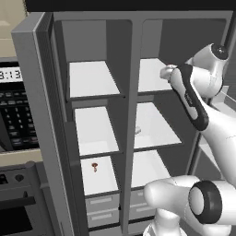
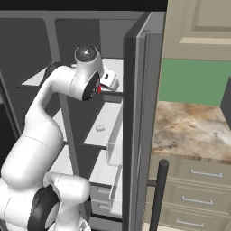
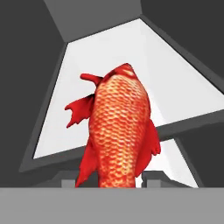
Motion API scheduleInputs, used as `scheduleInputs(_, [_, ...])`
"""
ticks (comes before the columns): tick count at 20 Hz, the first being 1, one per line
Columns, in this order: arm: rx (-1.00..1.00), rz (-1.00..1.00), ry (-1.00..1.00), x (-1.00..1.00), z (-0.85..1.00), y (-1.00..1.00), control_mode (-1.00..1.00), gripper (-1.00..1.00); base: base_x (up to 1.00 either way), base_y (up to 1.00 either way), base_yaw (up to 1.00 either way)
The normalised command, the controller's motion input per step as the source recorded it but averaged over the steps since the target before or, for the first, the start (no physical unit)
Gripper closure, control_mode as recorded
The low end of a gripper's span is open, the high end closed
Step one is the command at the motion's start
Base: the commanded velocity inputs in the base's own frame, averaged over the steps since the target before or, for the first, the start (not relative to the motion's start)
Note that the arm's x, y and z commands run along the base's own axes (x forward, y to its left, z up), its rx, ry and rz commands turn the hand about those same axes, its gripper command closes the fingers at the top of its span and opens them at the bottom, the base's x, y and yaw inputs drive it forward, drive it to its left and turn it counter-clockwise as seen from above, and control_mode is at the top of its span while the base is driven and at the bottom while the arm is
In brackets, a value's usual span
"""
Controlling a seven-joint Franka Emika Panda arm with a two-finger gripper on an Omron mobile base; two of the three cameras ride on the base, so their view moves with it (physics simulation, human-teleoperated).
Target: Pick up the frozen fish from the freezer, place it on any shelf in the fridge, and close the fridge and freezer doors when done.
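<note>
The frozen fish (image 3: 116, 127), bright red and scaly with splayed fins, hangs in my gripper (image 3: 111, 181), which is shut on its lower end. One dark fingertip (image 3: 70, 183) shows on each side of it. Beneath and behind the fish lies a white shelf (image 3: 179, 87) of the fridge (image 1: 156, 129). My hand (image 1: 166, 72) reaches in at the level of the top fridge shelf (image 1: 150, 78). A sliver of the red fish (image 2: 98, 89) peeks out beside the wrist. The freezer (image 1: 94, 124) stands open to the left of the divider.
A tiny dark red blob with a stem (image 1: 94, 167) sits on a low freezer shelf. A small pale lump (image 1: 137, 131) lies on the middle fridge shelf. The open freezer door (image 1: 39, 120) stands left, the fridge door (image 2: 135, 135) with clear bins right. A counter (image 2: 194, 126) lies beyond.
</note>
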Motion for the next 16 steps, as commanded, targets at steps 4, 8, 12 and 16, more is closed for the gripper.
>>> scheduleInputs(4, [0.0,0.05,0.01,0.6,-0.27,0.0,-1.0,1.0,0.0,0.0,0.0])
scheduleInputs(8, [0.0,0.0,0.0,0.68,-0.64,0.0,-1.0,1.0,0.0,0.0,0.0])
scheduleInputs(12, [-0.01,0.0,0.03,0.73,-0.58,0.0,-1.0,1.0,0.0,0.0,0.0])
scheduleInputs(16, [0.0,0.0,0.04,0.62,-0.35,0.0,-1.0,1.0,0.0,0.0,0.0])
